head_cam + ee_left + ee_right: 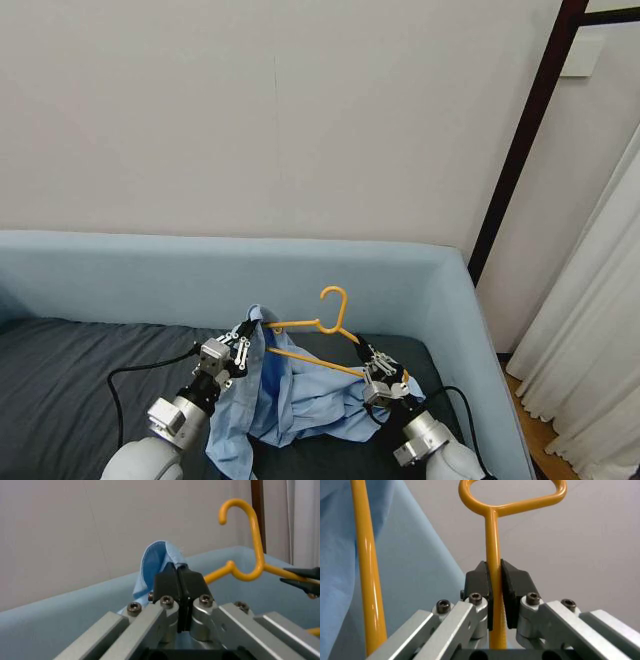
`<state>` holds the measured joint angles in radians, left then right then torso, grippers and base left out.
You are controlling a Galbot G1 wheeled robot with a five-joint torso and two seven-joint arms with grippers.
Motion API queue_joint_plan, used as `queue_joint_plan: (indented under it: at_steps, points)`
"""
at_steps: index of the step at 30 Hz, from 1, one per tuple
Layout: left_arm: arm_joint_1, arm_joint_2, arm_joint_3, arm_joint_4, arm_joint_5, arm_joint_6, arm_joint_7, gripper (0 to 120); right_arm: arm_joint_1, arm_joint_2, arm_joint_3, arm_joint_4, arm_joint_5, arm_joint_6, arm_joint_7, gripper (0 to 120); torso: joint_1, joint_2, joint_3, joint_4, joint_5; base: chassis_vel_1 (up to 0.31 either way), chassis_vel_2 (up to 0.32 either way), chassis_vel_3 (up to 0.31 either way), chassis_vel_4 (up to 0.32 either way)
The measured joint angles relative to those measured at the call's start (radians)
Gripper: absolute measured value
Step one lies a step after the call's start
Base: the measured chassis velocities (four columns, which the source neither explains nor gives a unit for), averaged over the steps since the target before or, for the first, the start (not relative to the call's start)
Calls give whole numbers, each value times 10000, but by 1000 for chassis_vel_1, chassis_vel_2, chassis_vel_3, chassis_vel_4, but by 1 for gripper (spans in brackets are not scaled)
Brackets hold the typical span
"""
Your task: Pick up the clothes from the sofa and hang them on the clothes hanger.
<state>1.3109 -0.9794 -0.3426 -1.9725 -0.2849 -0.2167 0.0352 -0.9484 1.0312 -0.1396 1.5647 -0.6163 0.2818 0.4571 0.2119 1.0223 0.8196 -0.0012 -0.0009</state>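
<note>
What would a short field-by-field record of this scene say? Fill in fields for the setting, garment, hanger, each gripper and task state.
setting: light blue sofa with a dark grey seat, against a pale wall
garment: blue shirt, bunched and hanging between the two grippers
hanger: orange hanger, held up above the seat, hook pointing up
left gripper: shut on a fold of the shirt
right gripper: shut on one rod of the hanger
task state: shirt not yet properly hung on the hanger

Plain light blue shirt (290,400), orange-yellow hanger (492,536), pale blue sofa (300,275) with dark grey seat cushion (80,370), off-white wall (250,120), white curtain (590,380), dark brown post (520,140).
</note>
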Motion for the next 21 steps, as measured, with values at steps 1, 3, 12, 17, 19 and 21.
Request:
queue_joint_plan:
  at_steps: [1, 3, 12, 17, 19, 21]
  points:
    - [32, -32, 24, 17, 46, -17, 6, 0, 52, 27, -49, -20, 21, 9, 12, 5, 0, 0, 0, 0, 0, 0, 0, 0, 0]
    - [61, -59, 53, 32, 87, -27, 12, 0, 107, 47, -99, -42, 56, 11, 24, 5, 0, 0, 0, -1, 0, 0, 0, 0, 0]
    - [-19, -73, 108, 79, 120, -90, 61, 0, 293, -32, -208, -302, 32, -23, -36, 5, 0, 0, 0, -1, 0, 0, 0, 0, 0]
    - [-155, -48, 129, -91, 3, -49, 134, 0, 364, -96, -334, -562, -530, -31, -244, 5, 0, 0, 0, -3, 2, 0, 0, 0, 0]
    - [-161, -65, 182, -99, 12, -45, 176, 0, 407, -51, -405, -614, -651, -7, -279, 5, 0, 0, 0, -4, 3, 0, 0, 0, 0]
    - [-145, -128, 309, -89, 106, -43, 234, 0, 501, 52, -517, -677, -719, 51, -312, 5, 0, 0, 0, -1, 1, 0, 0, 0, 0]
